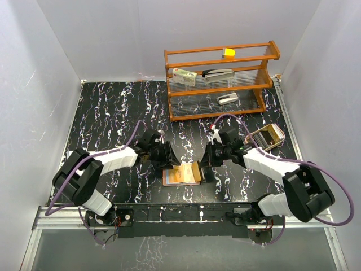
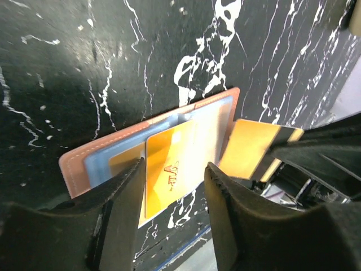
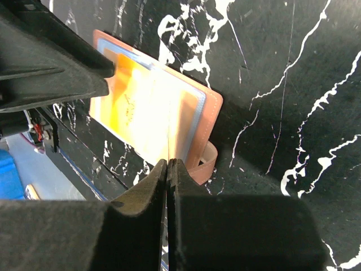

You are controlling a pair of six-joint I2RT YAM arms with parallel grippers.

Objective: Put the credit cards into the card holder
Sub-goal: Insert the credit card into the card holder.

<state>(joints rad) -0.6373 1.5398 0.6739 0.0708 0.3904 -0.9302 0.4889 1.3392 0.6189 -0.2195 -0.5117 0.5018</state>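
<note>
Black marbled bench (image 1: 113, 113), wooden rack (image 1: 220, 79) along the back, card holder (image 1: 169, 180) lying open and flat near the front edge, between the two arms. Left gripper (image 2: 175, 166) is spread, one finger on either side of an orange card (image 2: 166, 149) that sits part-way in the holder's blue pocket. Right gripper (image 3: 169, 165) is pressed together, pinching a second orange card (image 2: 251, 149) with a dark stripe by its edge; that card is tilted, just beside the holder's right side.

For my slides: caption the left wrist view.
Open left gripper straddles an orange card on the card holder; right gripper pinches another card.
</note>
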